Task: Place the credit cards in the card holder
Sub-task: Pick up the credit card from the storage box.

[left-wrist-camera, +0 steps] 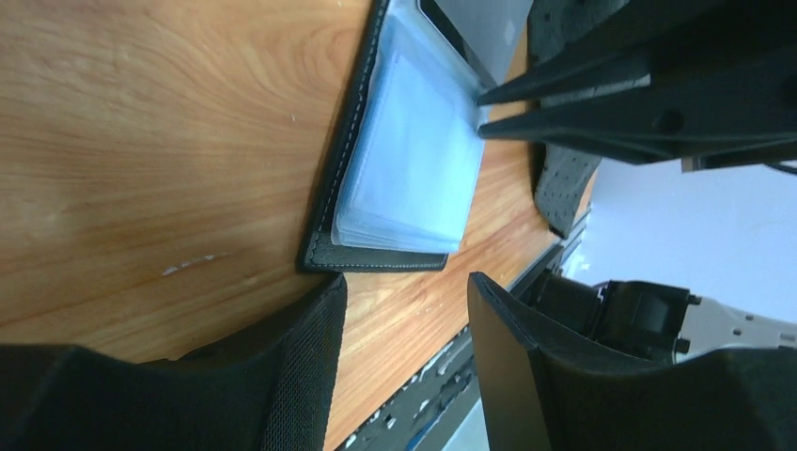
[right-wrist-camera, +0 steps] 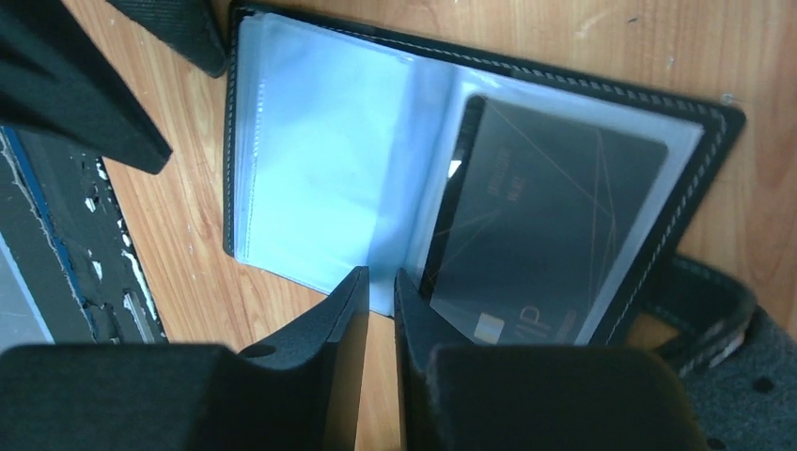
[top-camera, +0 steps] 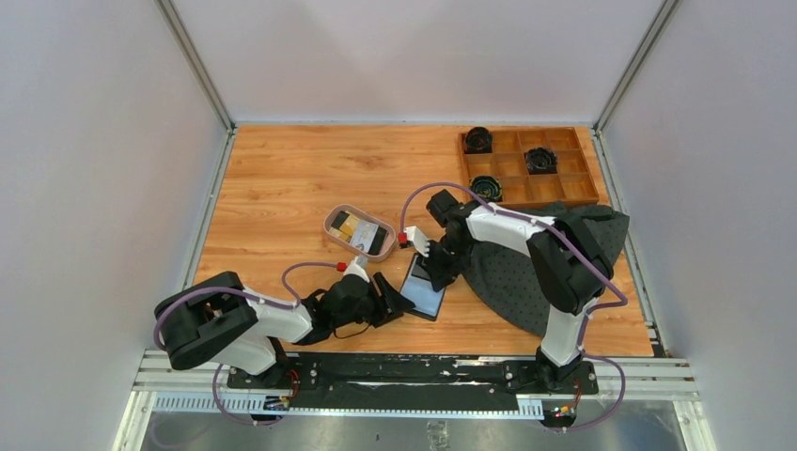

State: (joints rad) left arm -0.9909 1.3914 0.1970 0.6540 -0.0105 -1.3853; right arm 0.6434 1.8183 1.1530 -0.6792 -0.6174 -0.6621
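Right pincer [right-wrist-camera: 381, 274] fingers nearly together, thin slit left, tips at the lower edge of a clear sleeve [right-wrist-camera: 310, 141] of the card holder [right-wrist-camera: 695, 141]; whether it pinches the sleeve, cannot tell. Holder lies open flat on the surface [top-camera: 282, 178], one black card [right-wrist-camera: 545, 221] already sleeved. Left pincer [left-wrist-camera: 404, 282] apart, empty, just off the holder's corner. Best bet: left pins the cover, right spreads a sleeve mouth. Other credit cards [top-camera: 360, 232] sit in the oval tray [top-camera: 331, 218] nearby. Both arms crowd the holder.
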